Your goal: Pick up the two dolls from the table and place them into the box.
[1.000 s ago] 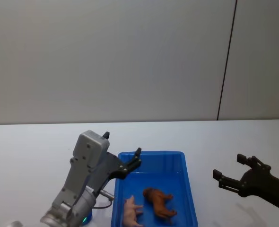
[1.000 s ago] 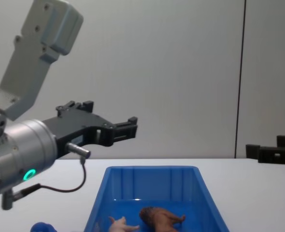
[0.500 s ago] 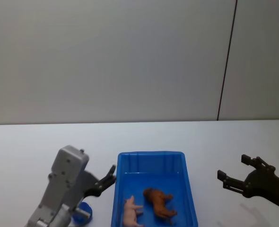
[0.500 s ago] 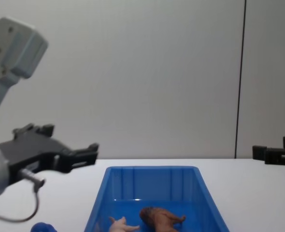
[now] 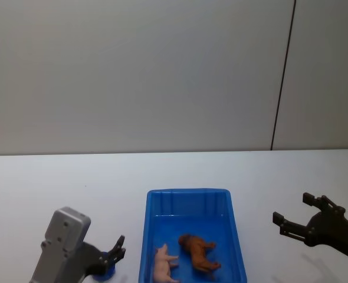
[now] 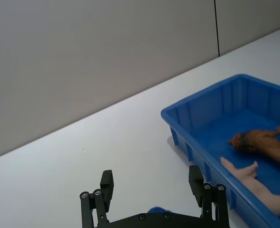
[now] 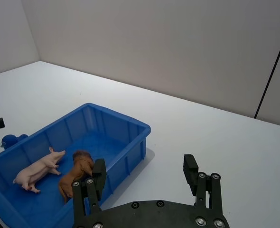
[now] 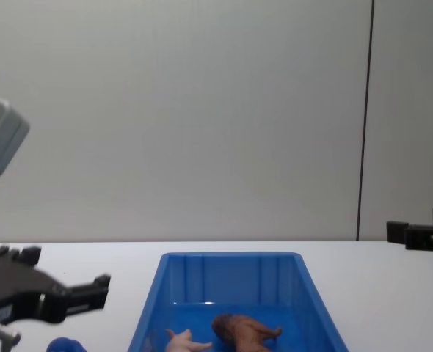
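I see two dolls lying in box [image 5: 189, 193]: lion [image 5: 199, 253] beside pink doll [image 5: 164, 264]. Left gripper [image 6: 151, 178] spread empty left of box, right gripper [image 5: 293, 207] spread empty right of it. Blue doll still left to hold, I judge.

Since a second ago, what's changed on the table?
The left gripper, open and empty, drew back from above the left rim of the box, down and leftward to beside it. The right gripper, open, drifted slightly rightward. The brown doll and pink doll lie in the box as before.
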Controlling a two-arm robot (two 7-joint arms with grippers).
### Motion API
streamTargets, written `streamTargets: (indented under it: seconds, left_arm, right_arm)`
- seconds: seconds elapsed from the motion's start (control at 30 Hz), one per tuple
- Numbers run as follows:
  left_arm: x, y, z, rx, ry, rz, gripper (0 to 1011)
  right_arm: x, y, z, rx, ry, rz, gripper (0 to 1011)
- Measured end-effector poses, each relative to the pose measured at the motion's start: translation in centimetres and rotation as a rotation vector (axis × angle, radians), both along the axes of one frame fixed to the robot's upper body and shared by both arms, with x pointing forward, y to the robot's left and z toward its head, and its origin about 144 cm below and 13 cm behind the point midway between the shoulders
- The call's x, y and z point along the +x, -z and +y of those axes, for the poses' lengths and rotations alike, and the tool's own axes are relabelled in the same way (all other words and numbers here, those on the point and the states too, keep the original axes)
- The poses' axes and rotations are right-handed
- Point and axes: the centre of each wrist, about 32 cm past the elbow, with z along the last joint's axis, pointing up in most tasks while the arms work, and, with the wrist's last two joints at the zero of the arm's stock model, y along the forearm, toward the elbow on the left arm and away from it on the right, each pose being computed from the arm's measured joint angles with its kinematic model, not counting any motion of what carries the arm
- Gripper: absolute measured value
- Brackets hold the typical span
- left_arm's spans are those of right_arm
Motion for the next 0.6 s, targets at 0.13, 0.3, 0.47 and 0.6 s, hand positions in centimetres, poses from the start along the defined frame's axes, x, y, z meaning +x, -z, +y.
streamTargets:
  seconds: [0.13,0.3,0.47,0.6]
  left_arm:
    - [-0.3,0.7,0.3,-0.009,-0.001,0.032,1001]
    - [-0.5,1.6,0.7,-0.020,0.005,0.066,1001]
    - [-0.6,2.5,0.9,-0.036,0.015,0.099,1001]
    - [-0.6,3.0,1.1,-0.044,0.022,0.118,1001]
  right_arm:
    - [0.0,0.0,0.0,0.000,0.000,0.000,1001]
    - [0.0,0.0,0.0,0.000,0.001,0.000,1001]
    - [0.0,0.0,-0.1,0.000,0.001,0.000,1001]
    - [0.0,0.0,-0.1,0.000,0.001,0.000,1001]
